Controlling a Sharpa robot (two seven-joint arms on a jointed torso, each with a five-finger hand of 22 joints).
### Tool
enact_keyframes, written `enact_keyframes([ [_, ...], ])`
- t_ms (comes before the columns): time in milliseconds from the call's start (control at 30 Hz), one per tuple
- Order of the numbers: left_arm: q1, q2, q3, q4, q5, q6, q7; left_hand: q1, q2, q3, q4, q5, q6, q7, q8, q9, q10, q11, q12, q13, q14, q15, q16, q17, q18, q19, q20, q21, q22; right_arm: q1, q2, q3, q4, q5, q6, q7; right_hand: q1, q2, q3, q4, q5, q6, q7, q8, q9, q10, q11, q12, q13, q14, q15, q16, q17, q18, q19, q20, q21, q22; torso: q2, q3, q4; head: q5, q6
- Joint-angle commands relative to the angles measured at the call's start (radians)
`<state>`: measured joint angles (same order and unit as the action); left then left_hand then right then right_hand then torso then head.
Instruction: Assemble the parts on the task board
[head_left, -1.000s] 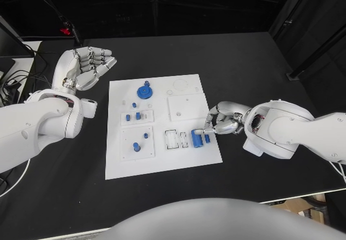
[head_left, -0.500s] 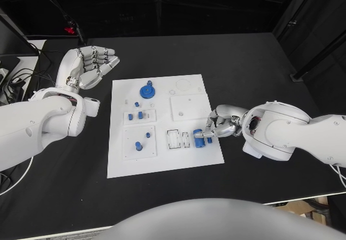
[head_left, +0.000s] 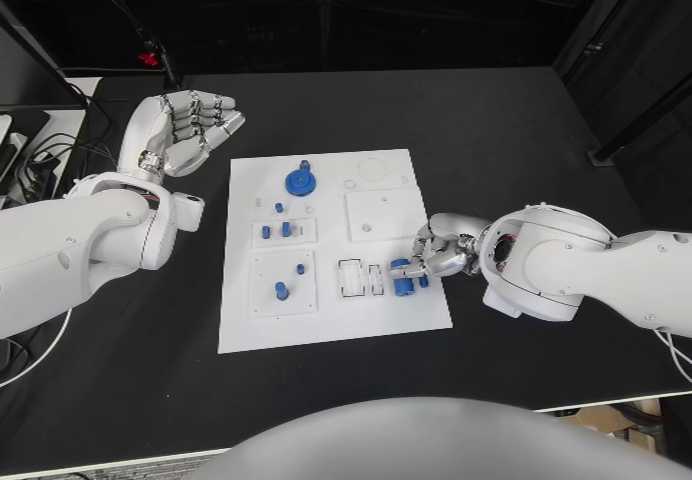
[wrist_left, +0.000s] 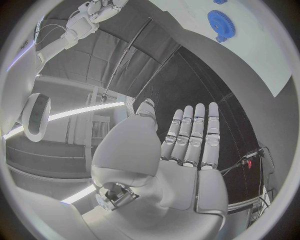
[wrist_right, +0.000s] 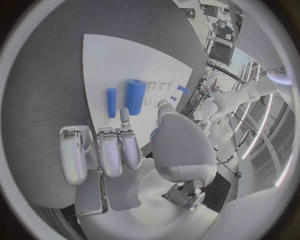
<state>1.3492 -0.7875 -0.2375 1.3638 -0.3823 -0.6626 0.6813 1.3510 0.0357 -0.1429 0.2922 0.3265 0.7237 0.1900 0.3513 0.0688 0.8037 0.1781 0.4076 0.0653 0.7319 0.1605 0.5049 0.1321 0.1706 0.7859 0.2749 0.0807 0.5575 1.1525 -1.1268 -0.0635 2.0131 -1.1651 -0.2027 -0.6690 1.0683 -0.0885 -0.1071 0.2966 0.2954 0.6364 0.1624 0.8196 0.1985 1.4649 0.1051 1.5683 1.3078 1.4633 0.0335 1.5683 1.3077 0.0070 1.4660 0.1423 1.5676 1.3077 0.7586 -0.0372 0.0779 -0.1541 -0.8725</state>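
— White plastic, that flat task board (head_left: 378, 312) on the black table (head_left: 490, 130), and the landmark for everything else. What sits at its near end?

— Two slim blue cylinders, a thicker one (head_left: 400, 276) and a thinner one (head_left: 421, 281), lie side by side by its right edge, just beside some small outlined slots (head_left: 351, 279). The right silver hand (head_left: 440, 252) hovers over them with fingers curled in; whether a fingertip touches the thicker cylinder cannot be told. In the right wrist view both cylinders lie free on the board ahead of the fingers (wrist_right: 100, 150).

— And further up the board?

— Small blue pegs stand in two square white inserts (head_left: 281, 285) on its left half. Beyond them a round blue toothed gear (head_left: 300, 181) rests near the far left corner.

— The other hand?

— The left silver hand (head_left: 188, 128) hangs off the board's far left corner, above the table, fingers straight and pressed together, holding nothing.
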Motion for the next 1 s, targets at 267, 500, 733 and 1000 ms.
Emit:
enact_keyframes([
  [267,0.002,-0.003,0.001,0.005,0.002,0.005,0.04,0.001,0.01,-0.008,0.0,0.005,-0.007,0.033,0.004,-0.001,-0.005,0.001,0.006,-0.001,-0.006,-0.001,0.005,-0.001,0.011,0.008,0.001,-0.007,-0.001,0.0,0.021,0.0,-0.014,-0.006,0.057,-0.032,-0.013,0.012,0.003,-0.001,-0.015,0.012,-0.002,-0.011,-0.005,0.106,-0.01,0.003,0.263,0.108,-0.007,0.002,0.263,-0.007,0.105,-0.006,0.003,0.263,0.0,-0.0008,0.0,0.005,0.0],
  [500,0.002,-0.004,0.001,0.007,0.002,0.005,0.04,0.001,0.01,-0.008,0.0,0.005,-0.007,0.033,0.004,-0.001,-0.005,0.001,0.006,-0.001,-0.006,-0.001,0.005,-0.001,0.011,0.008,0.001,-0.007,-0.001,-0.003,0.037,0.0,-0.024,-0.006,0.067,-0.043,-0.014,0.018,0.005,-0.001,-0.018,0.016,-0.002,-0.013,-0.006,0.106,-0.01,0.003,0.263,0.108,-0.007,0.002,0.263,-0.007,0.105,-0.006,0.003,0.263,0.0,-0.0013,-0.001,0.005,0.0],
  [733,0.002,-0.004,0.001,0.007,0.002,0.006,0.04,0.001,0.01,-0.008,0.0,0.005,-0.007,0.033,0.004,-0.001,-0.005,0.001,0.006,-0.001,-0.006,-0.001,0.005,-0.001,0.011,0.008,0.001,-0.007,-0.001,-0.004,0.06,0.0,-0.038,-0.007,0.085,-0.054,-0.01,0.029,0.01,-0.003,-0.023,0.019,-0.002,-0.019,-0.01,0.106,-0.01,0.003,0.263,0.108,-0.007,0.002,0.263,-0.007,0.105,-0.007,0.003,0.263,0.0,-0.0003,-0.0007,0.006,0.0],
  [1000,0.002,-0.004,0.001,0.004,0.002,0.007,0.038,0.001,0.012,-0.01,0.0,0.005,-0.007,0.033,0.006,-0.001,-0.005,0.001,0.008,-0.001,-0.007,-0.001,0.006,-0.002,0.01,0.008,0.001,-0.007,-0.002,-0.005,0.095,0.0,-0.061,-0.009,0.124,-0.072,0.0,0.052,0.012,-0.004,-0.049,0.018,0.0,-0.036,-0.019,0.106,-0.009,0.003,0.263,0.108,-0.006,0.002,0.263,-0.007,0.105,-0.006,0.003,0.263,0.0,-0.0012,-0.0001,0.002,0.0],
])
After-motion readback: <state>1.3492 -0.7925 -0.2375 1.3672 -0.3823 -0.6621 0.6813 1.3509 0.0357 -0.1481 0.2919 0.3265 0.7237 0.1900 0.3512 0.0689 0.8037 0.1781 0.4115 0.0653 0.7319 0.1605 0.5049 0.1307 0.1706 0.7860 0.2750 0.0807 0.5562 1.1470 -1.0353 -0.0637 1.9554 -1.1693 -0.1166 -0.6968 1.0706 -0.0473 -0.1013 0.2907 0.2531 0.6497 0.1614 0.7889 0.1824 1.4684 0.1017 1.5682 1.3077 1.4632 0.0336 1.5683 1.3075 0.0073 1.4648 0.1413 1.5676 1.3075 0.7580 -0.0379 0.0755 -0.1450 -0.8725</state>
